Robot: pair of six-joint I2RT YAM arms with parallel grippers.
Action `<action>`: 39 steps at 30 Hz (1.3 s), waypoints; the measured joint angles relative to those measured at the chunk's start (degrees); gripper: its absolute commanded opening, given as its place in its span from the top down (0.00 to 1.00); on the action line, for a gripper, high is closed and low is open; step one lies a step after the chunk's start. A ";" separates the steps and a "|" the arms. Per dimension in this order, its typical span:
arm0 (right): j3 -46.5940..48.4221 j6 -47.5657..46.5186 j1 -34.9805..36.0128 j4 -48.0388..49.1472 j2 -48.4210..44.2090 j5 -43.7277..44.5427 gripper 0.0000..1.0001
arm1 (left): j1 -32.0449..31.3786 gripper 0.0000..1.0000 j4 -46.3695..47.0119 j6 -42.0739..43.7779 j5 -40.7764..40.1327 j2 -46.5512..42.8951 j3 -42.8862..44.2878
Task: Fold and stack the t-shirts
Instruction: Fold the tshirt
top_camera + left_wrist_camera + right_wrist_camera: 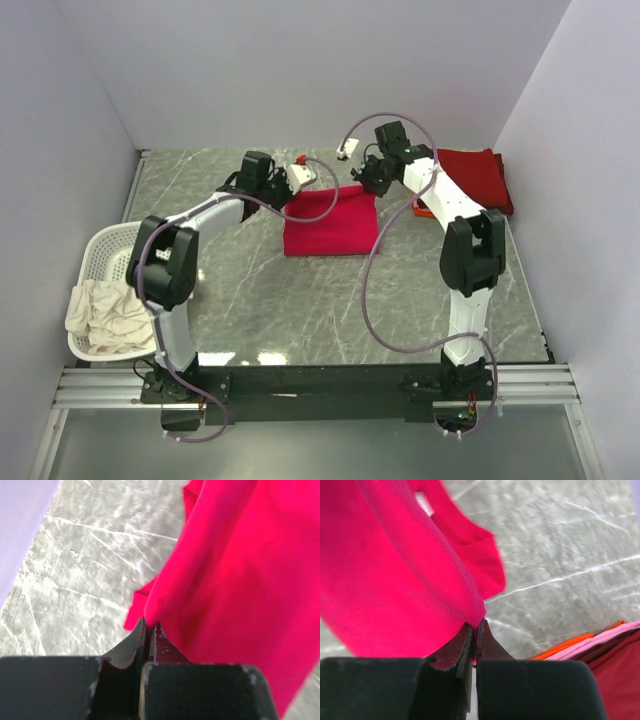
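Grey marble table (330,310) filled most of the view, w/ bare room across its centre and near half. The crimson t-shirt (330,225) lay mid-table toward the far side, doubled into a rough rectangle, w/ its far edge lifted off the surface. Probable reason: both arms had pinched the two far corners to bring that edge over for another fold toward the open near side. The folded stack (480,175) sat in the far R corner close to the wall, dark maroon on top, w/ orange and pink edges under it in the R wrist view. It was just beside the R arm, so clearance looked tight there. The white basket (100,255) sat at the L edge, a cream shirt (105,315) spilling over its rim, well apart from the work. L gripper (148,627) was clamped on a corner of the crimson cloth. R gripper (476,626) was the same, jaws pressed tight on fabric.
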 measured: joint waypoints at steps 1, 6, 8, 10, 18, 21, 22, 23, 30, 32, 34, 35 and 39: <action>0.90 0.81 -0.22 0.76 1.18 0.63 1.00 | 0.11 1.00 1.03 -0.31 -0.24 1.60 1.14; 3.63 3.56 -0.90 3.19 5.75 3.30 1.00 | 0.20 1.00 3.80 -1.92 -1.70 7.80 5.44; 4.52 4.22 -0.92 3.78 7.37 3.91 1.00 | 0.20 1.00 3.78 -2.56 -2.47 9.66 7.04; 5.18 4.90 -0.90 4.35 8.70 4.66 1.00 | 0.22 1.00 3.82 -3.06 -3.50 11.30 8.79; 8.79 7.06 -0.90 6.05 12.72 5.88 1.00 | 0.37 1.00 3.32 -5.95 -6.03 11.98 9.81; 9.62 7.87 -0.90 6.25 13.22 5.92 1.00 | 0.44 1.00 2.91 -6.58 -6.23 11.74 9.81; 9.84 8.15 -0.90 6.27 13.29 5.95 1.00 | 0.46 1.00 2.51 -6.91 -6.40 11.52 9.79; 9.94 8.33 -0.90 6.43 13.29 5.95 1.00 | 0.46 1.00 2.14 -7.06 -6.45 11.26 9.79; 10.19 9.73 -0.87 8.07 13.62 5.86 1.00 | 0.46 1.00 2.29 -9.14 -5.99 4.15 4.76; 10.34 9.92 -0.76 8.52 14.01 5.84 1.00 | 0.44 1.00 2.36 -9.88 -5.88 2.19 3.93; 10.67 10.03 -0.57 8.70 14.51 5.88 1.00 | 0.37 1.00 2.73 -10.36 -5.88 0.90 3.45; 11.26 10.14 -0.35 8.79 14.93 5.97 1.00 | 0.35 1.00 2.73 -10.45 -5.90 0.57 3.43; 13.25 10.62 0.52 10.03 17.11 7.54 0.92 | 0.46 1.00 2.14 -10.60 -6.49 1.01 3.45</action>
